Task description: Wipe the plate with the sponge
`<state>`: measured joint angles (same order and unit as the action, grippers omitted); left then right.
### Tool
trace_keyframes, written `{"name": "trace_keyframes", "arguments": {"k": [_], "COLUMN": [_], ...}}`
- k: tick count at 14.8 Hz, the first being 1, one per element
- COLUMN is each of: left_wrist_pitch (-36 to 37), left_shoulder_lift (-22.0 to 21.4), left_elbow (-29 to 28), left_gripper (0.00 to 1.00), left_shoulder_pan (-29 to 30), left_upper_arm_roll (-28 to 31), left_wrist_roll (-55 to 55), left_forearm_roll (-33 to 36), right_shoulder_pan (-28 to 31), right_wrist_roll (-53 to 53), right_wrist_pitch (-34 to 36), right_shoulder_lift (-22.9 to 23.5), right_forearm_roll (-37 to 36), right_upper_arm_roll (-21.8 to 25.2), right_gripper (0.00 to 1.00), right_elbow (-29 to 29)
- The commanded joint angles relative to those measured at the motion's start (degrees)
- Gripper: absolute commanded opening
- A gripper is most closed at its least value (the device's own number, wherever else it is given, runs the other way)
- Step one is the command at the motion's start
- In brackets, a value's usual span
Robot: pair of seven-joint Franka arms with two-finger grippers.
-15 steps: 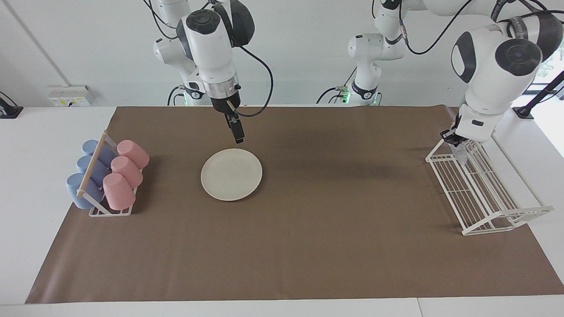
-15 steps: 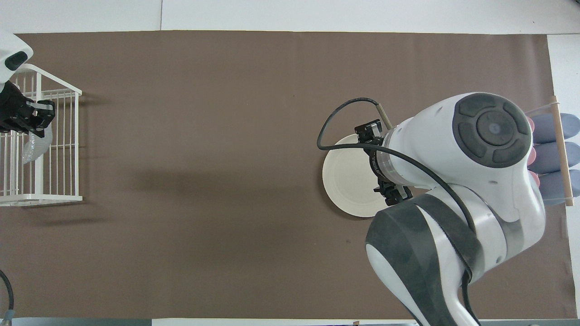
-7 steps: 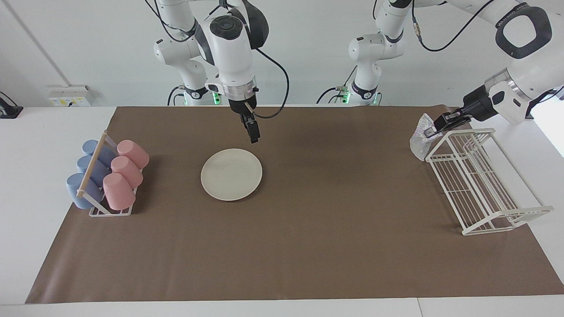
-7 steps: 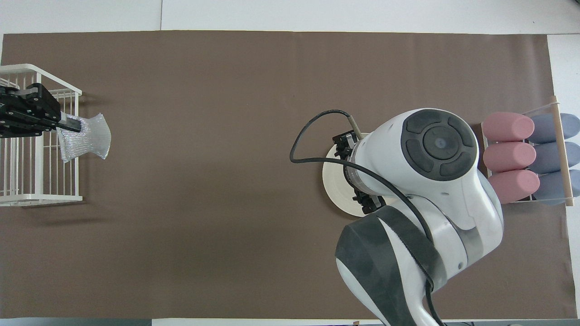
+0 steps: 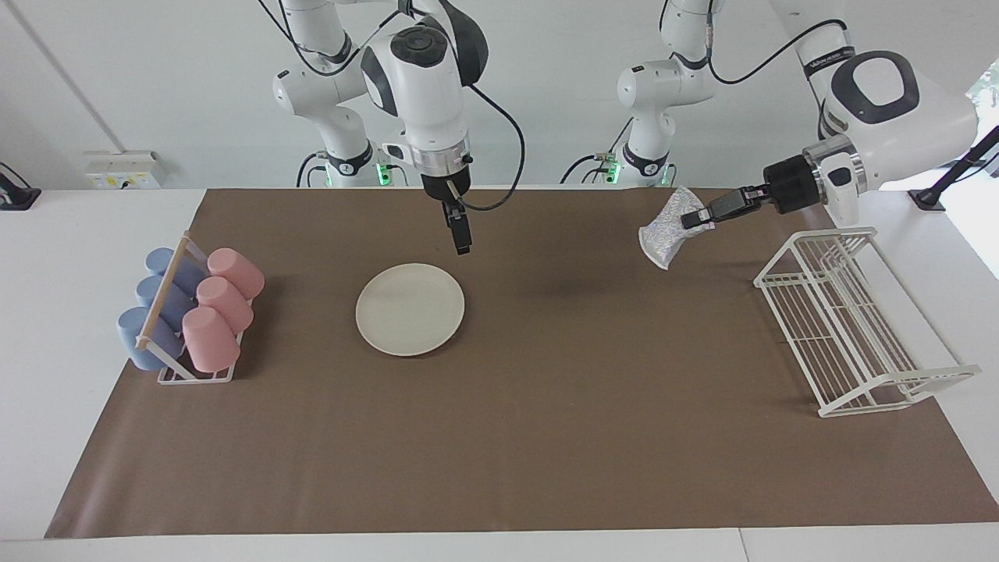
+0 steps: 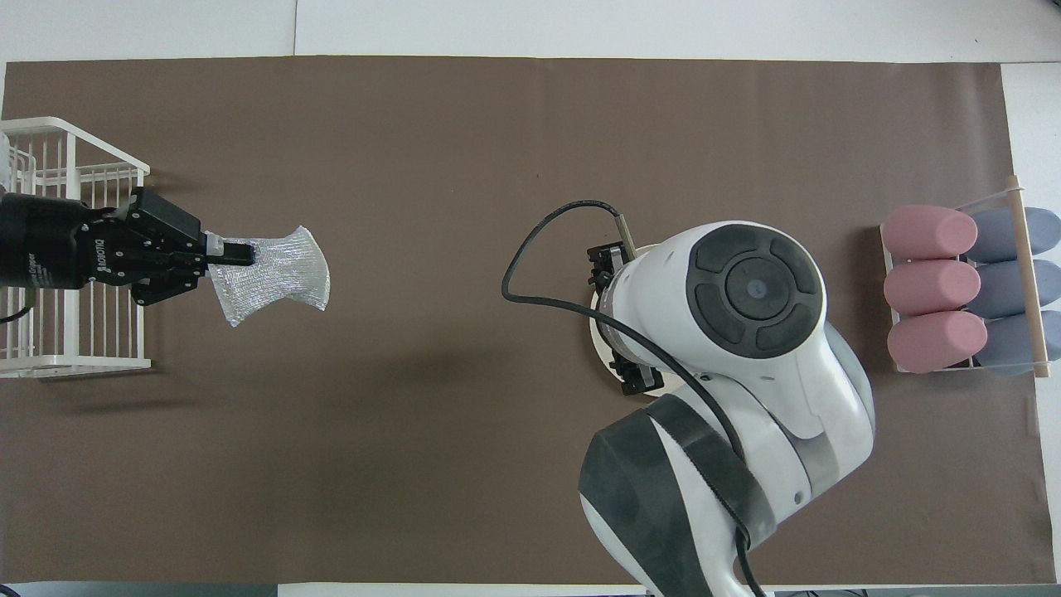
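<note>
White-walled room; a white desk [image 5: 70,437] carries a brown mat [image 5: 546,437] over most of its top.

At the right arm's end of the desk, a rack [image 5: 191,324] holds six cups on their sides, three blue [image 5: 160,300] and three pink [image 5: 222,306].

Beside it, toward the middle of the mat, the plate [image 5: 410,309] lies flat and bare. It is cream-white, shallow and rigid. Judgement: light, probably inclined to slide on the mat under a sideways wipe, so it may want steadying at the rim.

The right claw [image 5: 463,242] hangs in the air, pointing down, just over the plate's edge nearest the dish rack, clear of it. It holds nothing; whether its fingers are parted or together cannot be told.

The left claw [image 5: 693,220] is up over the mat, between the plate and the wire dish rack [image 5: 855,328], and is clamped on one edge of the sponge [image 5: 665,230]. The sponge is silvery mesh, and its free end droops and fans out below the grip. Judgement: very light and floppy, with no stiffness of its own. The pinch at one edge will carry it, but for wiping, the hanging part must be pressed flat onto the plate.

The dish rack stands empty at the left arm's end.
</note>
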<state>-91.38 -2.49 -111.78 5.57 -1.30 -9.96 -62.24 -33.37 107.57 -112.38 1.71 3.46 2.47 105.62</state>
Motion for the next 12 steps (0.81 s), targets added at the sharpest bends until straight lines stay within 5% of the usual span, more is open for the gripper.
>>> {"name": "trace_keyframes", "arguments": {"k": [1, 7, 12], "left_wrist_pitch": [-2.4, -4.2, -7.5], "left_shoulder_lift": [-3.4, -4.0, -3.6], "left_elbow": [-10.0, -19.3, -22.5], "left_gripper": [0.0, 0.0, 0.0], "left_shoulder_pan": [-1.5, -8.1, -13.2], "left_upper_arm_roll": [0.1, -0.2, -0.2], "left_wrist_roll": [8.3, 25.7, 31.1], "left_forearm_roll": [-8.7, -19.2, -24.9], "right_shoulder_pan": [0.0, -4.7, -5.8], "right_wrist_roll": [1.7, 12.4, 13.1], "right_wrist_pitch": [-1.7, -0.4, 13.0], "right_shoulder_lift": [0.1, 5.3, 12.9], "right_forearm_roll": [0.4, -0.3, -0.6], "right_upper_arm_roll": [-0.1, -0.1, 0.0], "right_gripper": [1.0, 1.0, 1.0], "right_elbow": [0.3, -6.5, -22.1]}}
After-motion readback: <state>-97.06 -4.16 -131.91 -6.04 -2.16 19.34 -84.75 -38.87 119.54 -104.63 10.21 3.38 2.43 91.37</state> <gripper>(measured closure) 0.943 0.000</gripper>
